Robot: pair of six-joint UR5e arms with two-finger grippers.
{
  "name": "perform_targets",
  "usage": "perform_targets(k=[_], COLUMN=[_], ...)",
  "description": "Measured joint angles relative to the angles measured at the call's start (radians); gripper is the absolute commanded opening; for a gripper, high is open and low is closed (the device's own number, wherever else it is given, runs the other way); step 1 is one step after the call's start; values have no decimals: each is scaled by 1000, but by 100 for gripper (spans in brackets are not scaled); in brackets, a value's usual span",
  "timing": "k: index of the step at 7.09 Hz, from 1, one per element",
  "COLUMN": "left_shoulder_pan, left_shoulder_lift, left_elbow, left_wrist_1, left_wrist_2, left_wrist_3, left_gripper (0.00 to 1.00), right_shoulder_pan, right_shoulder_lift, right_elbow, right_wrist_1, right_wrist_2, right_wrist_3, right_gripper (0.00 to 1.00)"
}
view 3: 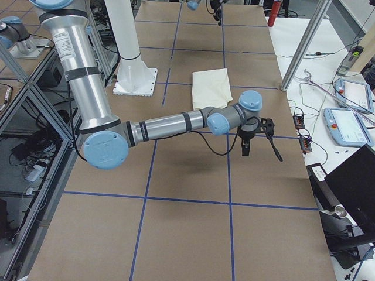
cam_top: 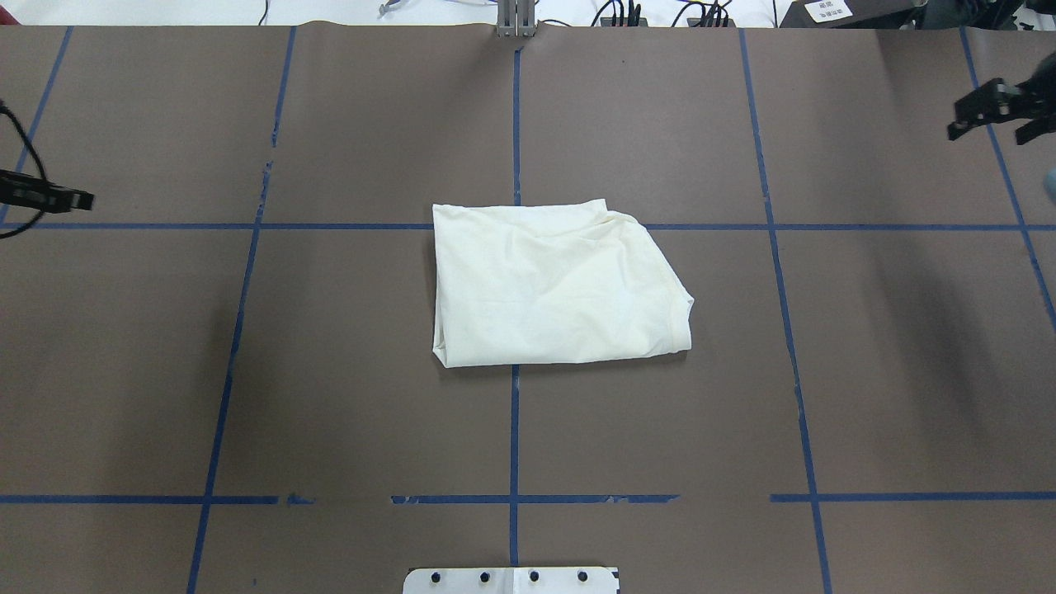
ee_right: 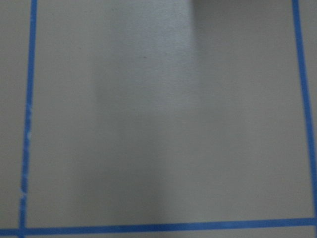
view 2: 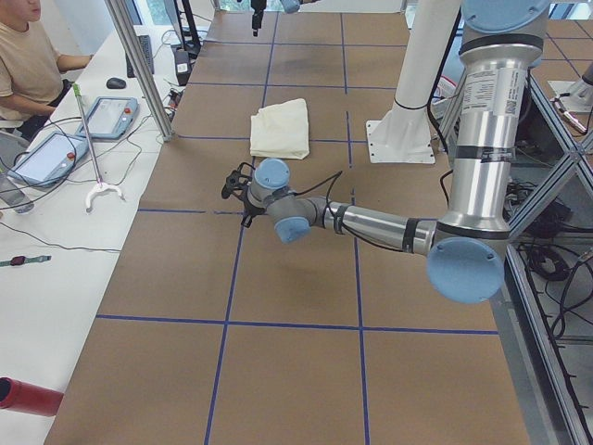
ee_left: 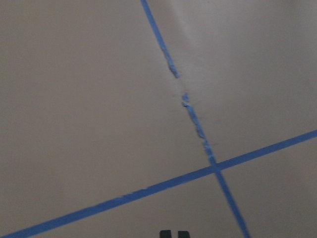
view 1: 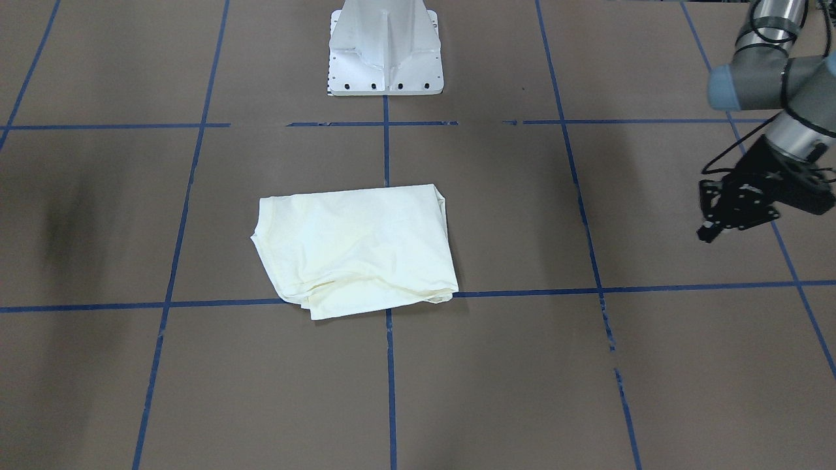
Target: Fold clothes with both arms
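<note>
At the overhead view's left edge, the left gripper (cam_top: pixel 78 199) hovers over the brown table (cam_top: pixel 330 371), its fingers drawn close together and holding nothing. At centre, the cream shirt (cam_top: pixel 553 285) lies folded into a rough rectangle, plain side up, across the blue tape line (cam_top: pixel 514 429) and well apart from both arms. At far right, the right gripper (cam_top: pixel 988 132) hangs spread wide and empty.

The left arm (view 2: pixel 371 222) is extended sideways, and the left gripper (view 1: pixel 705 232) has its jaws together, empty. The right arm (view 3: pixel 170 124) mirrors it, and the right gripper (cam_top: pixel 986 132) has its jaws apart, empty.
</note>
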Motion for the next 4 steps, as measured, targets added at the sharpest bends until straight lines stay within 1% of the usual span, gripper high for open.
perform_targets(k=[1, 2, 3, 4], left_shoulder_pan=[-96, -177, -234, -272], left_shoulder_lift=[15, 14, 0, -23], left_elbow=[14, 13, -4, -35], left_wrist_1=[48, 149, 279, 430], left_wrist_2=[-41, -74, -91, -97], left_wrist_3=[128, 223, 302, 370], left_gripper=[25, 26, 28, 64], right_shoulder_pan=[61, 107, 131, 139], right_shoulder_lift=[-41, -67, -90, -108], right_elbow=[-25, -46, -56, -56], right_wrist_1=[0, 1, 6, 10], right_wrist_2=[39, 83, 104, 110], right_wrist_3=[-139, -224, -260, -272], right_gripper=[100, 100, 100, 100])
